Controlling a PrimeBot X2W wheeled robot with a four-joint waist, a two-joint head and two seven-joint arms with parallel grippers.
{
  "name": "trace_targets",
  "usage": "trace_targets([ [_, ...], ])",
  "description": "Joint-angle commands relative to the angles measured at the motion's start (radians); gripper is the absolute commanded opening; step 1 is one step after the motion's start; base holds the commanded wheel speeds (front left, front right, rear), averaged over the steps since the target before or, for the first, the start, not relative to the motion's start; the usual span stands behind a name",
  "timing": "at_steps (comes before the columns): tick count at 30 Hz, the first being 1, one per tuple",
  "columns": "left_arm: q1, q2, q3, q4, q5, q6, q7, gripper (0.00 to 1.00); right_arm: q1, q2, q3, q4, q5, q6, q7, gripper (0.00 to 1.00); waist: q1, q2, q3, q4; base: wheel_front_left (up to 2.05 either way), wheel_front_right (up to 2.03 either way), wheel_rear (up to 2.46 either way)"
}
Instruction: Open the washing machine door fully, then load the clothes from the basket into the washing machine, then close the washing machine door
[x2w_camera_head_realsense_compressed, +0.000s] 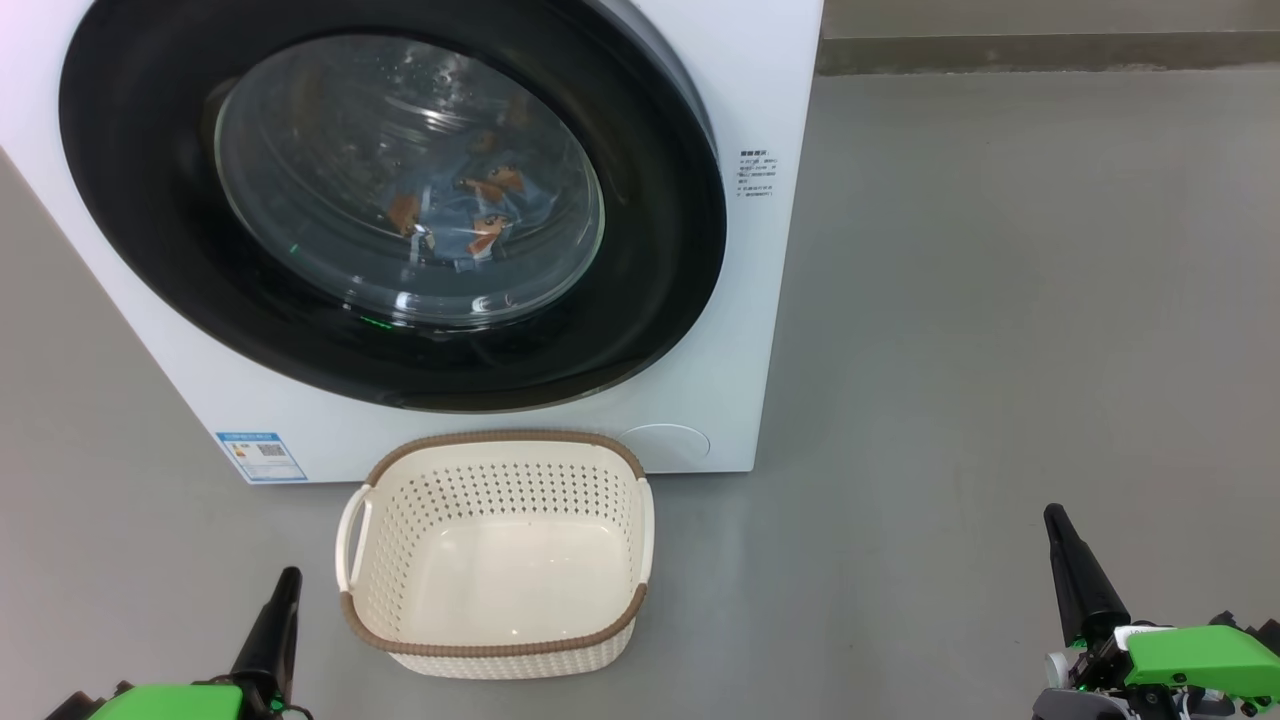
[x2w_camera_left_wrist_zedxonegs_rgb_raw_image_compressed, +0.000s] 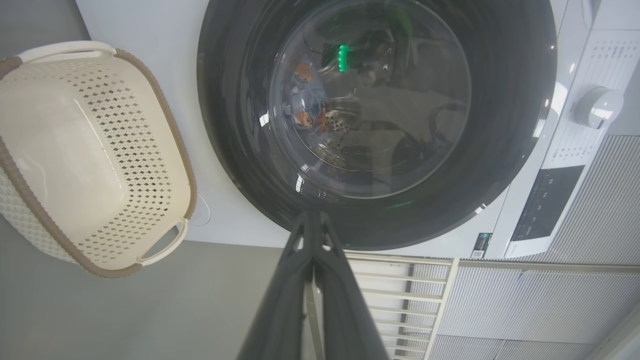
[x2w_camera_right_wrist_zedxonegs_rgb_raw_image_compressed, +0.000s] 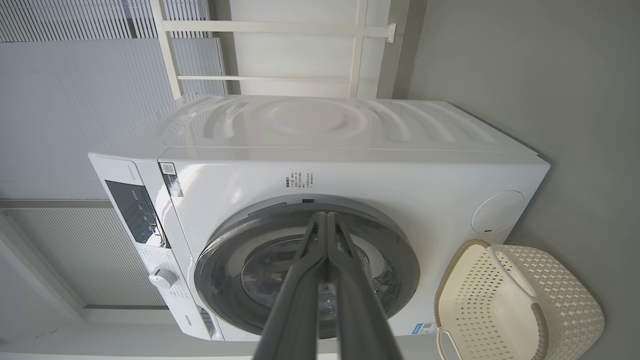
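Grey floor (x2w_camera_head_realsense_compressed: 1000, 300) before the washing machine (x2w_camera_head_realsense_compressed: 770, 250). The washing machine door (x2w_camera_head_realsense_compressed: 130, 200) seems seated flush. The clothes (x2w_camera_head_realsense_compressed: 470, 215) are seen through its glass inside the drum, and the basket (x2w_camera_head_realsense_compressed: 500, 440), just in front, lies empty. The left hand (x2w_camera_head_realsense_compressed: 288, 582) and right hand (x2w_camera_head_realsense_compressed: 1056, 520) are held low, fingers together, grasping nothing. Closure is best confirmed by a firm press at the door's edge, where the latch is hidden; glare blurs the garments.

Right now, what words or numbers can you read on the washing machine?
No text reads clearly.
Printed notice on the washing machine front: too small.
Blue label sticker: too small.
Control panel print: blurred.
Corner sticker: too small.
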Motion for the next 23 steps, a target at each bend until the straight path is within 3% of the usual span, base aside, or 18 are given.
trace_targets([
  [1,-0.048,0.013,0.035,-0.029,-0.008,-0.002,0.004,0.00,-0.034,-0.004,0.022,-0.029,0.003,0.001,0.009,0.00,0.0000,0.0000,0.000,0.000,0.00,0.00,0.00],
  [23,-0.048,0.013,0.035,-0.029,-0.008,-0.003,0.004,0.00,-0.034,-0.004,0.022,-0.029,0.003,0.001,0.009,0.00,0.0000,0.0000,0.000,0.000,0.00,0.00,0.00],
])
